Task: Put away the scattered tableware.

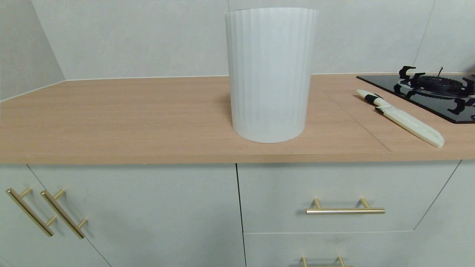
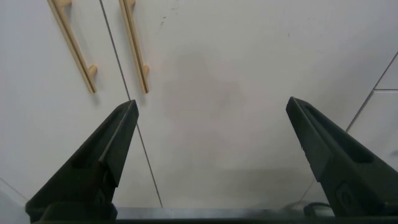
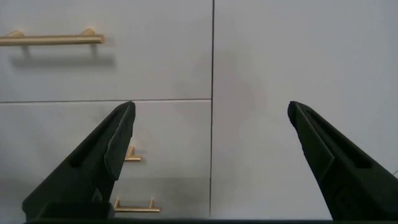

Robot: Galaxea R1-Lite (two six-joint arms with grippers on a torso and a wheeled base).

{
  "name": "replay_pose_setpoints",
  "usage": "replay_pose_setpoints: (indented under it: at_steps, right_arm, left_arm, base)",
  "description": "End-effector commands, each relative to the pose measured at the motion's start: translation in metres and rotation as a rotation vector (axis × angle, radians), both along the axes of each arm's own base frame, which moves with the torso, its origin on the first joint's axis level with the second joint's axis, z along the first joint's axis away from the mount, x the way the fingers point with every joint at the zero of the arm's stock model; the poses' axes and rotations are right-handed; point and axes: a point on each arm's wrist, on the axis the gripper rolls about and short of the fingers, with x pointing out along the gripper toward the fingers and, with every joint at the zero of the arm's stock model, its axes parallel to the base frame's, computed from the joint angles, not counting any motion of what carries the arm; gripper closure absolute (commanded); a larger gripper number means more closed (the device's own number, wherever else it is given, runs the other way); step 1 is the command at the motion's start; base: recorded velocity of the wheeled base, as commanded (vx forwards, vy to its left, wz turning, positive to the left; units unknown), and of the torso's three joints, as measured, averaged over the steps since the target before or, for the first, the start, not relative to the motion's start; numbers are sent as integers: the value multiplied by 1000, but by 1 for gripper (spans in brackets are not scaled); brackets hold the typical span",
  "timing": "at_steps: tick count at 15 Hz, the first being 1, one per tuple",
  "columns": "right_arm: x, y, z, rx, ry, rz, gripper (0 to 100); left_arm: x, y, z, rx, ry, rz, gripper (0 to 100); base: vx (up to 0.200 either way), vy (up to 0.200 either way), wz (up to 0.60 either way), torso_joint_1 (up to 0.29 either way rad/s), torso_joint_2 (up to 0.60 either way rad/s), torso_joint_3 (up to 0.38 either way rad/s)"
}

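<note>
Knife (image 1: 400, 118) lies flat at the right end of the table (image 1: 111, 118), tip near the front edge, beside the hob (image 1: 434, 89). White ribbed container (image 1: 270, 74) stands upright mid-table, apart from it. Left gripper (image 2: 211, 102) and right gripper (image 3: 210, 106) spread wide, empty, facing cabinet fronts (image 2: 217, 81).

The stove (image 1: 426, 97) runs off the right edge; the ribbed white container (image 1: 271, 74) (seen side-on) hides its inside.
</note>
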Motion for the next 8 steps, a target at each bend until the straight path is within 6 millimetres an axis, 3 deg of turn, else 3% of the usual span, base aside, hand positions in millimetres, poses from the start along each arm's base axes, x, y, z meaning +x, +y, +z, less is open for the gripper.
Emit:
replay_pose_setpoints:
  at_steps: [1,4,8]
  right_arm:
    - [0,0,0,0,2,0,0]
    - [0,0,0,0,2,0,0]
    - [0,0,0,0,1,0,0]
  left_arm:
    - [0,0,0,0,1,0,0]
    - [0,0,0,0,0,0,0]
    - [0,0,0,0,1,0,0]
  base:
    - [0,0,0,36,-256,-217]
    - [0,0,0,89,-227,-300]
    - [0,0,0,132,-551,-306]
